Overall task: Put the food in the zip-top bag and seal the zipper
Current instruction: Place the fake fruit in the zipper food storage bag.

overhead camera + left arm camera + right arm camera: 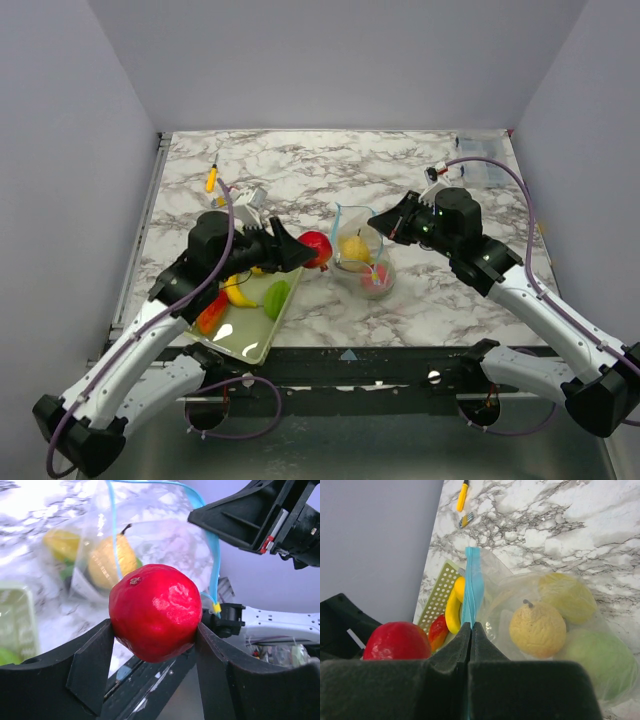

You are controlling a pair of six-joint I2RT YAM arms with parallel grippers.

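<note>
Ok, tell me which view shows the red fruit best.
Left wrist: the red fruit is large and centred, gripped in the left pincer. Top view shows it small; right wrist shows only its upper part.

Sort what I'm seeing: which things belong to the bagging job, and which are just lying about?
Job: red fruit in the left tool; zip-top bag, its zipper pinched by the right tool; pear inside; banana in the basket.
Lying about: yellow item; clear packet.
</note>
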